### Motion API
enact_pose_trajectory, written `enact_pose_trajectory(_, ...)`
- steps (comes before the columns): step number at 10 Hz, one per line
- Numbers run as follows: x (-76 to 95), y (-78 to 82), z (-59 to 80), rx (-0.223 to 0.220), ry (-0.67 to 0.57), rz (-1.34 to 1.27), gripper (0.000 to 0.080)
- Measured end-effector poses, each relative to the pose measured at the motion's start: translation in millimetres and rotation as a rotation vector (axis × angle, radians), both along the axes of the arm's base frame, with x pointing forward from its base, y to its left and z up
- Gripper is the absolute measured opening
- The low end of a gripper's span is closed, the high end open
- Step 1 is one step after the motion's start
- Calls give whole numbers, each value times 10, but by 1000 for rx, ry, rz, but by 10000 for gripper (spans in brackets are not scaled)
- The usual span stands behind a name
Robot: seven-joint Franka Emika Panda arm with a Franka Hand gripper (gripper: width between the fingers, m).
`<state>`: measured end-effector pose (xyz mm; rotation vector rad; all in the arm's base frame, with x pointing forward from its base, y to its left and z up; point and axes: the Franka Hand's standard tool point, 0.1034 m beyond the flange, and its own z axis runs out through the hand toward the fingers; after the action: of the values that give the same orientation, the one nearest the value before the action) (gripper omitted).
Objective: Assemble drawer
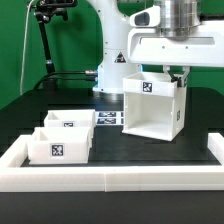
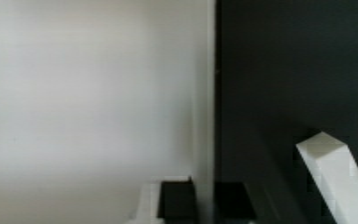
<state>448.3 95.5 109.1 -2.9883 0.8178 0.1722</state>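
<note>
The drawer's tall white housing [image 1: 152,108] stands right of the middle of the black table, its open side toward the exterior camera and a tag on its top front. My gripper [image 1: 178,76] comes down on its upper far-right edge. In the wrist view the housing's wall [image 2: 87,100] fills one half, and its thin edge runs between my dark fingers [image 2: 178,202]. The gripper [image 2: 208,186] is shut on that wall. Two small white trays [image 1: 58,142] [image 1: 72,121] sit one behind the other at the exterior view's left, each tagged.
The marker board [image 1: 108,118] lies flat between the trays and the housing. A low white border wall [image 1: 110,178] runs along the table's front and sides. The robot's white base [image 1: 112,60] stands behind. A white slanted edge [image 2: 341,172] shows in the wrist view.
</note>
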Motion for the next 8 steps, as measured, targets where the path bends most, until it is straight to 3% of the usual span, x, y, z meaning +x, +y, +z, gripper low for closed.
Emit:
enact_pose_trajectory(2, 58, -80, 24, -4, 1, -136, 38)
enact_pose_trajectory(5, 286, -241, 181, 1, -49, -149, 38)
enact_pose_trajectory(8, 257, -227, 146, 0, -41, -144, 38)
